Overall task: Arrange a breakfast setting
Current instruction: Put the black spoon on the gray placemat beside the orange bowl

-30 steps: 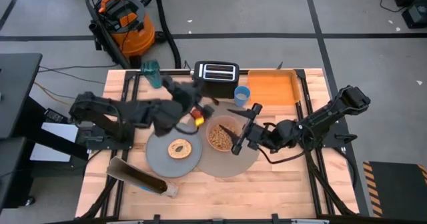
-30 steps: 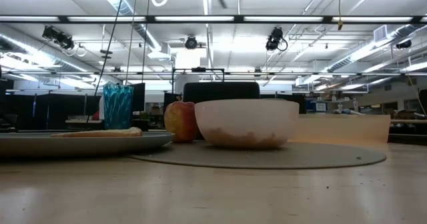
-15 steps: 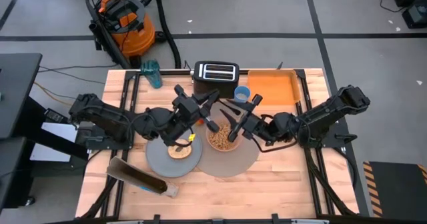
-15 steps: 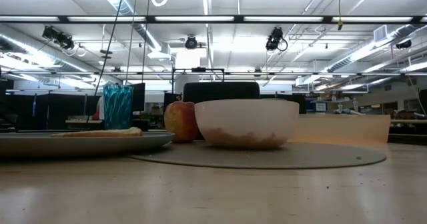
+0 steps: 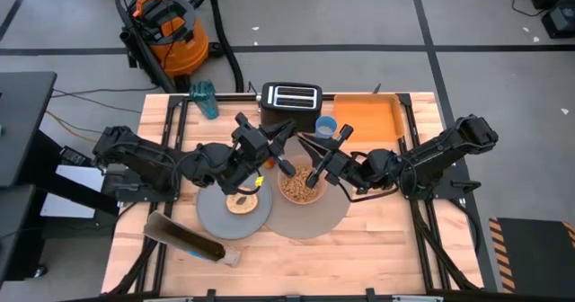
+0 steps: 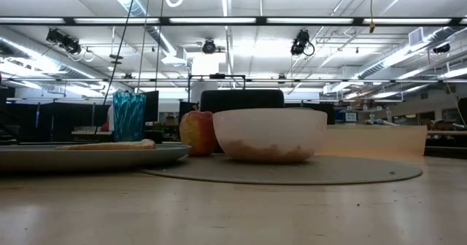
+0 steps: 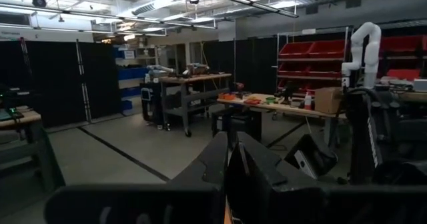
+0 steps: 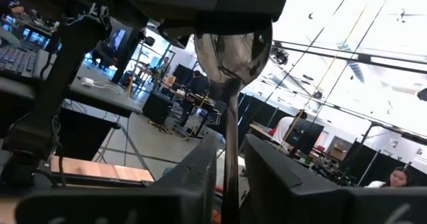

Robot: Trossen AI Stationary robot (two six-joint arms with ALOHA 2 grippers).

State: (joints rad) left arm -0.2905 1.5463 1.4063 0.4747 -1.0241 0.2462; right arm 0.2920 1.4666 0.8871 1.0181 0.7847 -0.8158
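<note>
Above the pink bowl of cereal, a metal spoon reaches slantwise between my two grippers. My left gripper is shut and shows as the dark block at the spoon's top. My right gripper has closed around the handle lower down. The bowl sits on the grey mat. A bagel lies on the plate. The red apple rests on the grey mat to the left of the bowl. The blue cup stands by the toaster. My left gripper holds the spoon by the upper end of its bowl; its own fingers cover the place of contact. The spoon reaches across from it to my right gripper, clear of the table. My right gripper has the spoon's handle pinched between its two fingers, which lie along it. The spoon's bowl lies beyond the fingers.
The black toaster and orange tray stand at the far edge, with a teal glass at the far left. A brown tube-shaped package lies near the front left. Bare wood shows at the front right.
My left gripper shifted a little and turned near the bowl, keeping hold of the spoon. My right gripper moved toward the table's far left, up to the spoon, and its fingers closed from wide open onto the handle.
</note>
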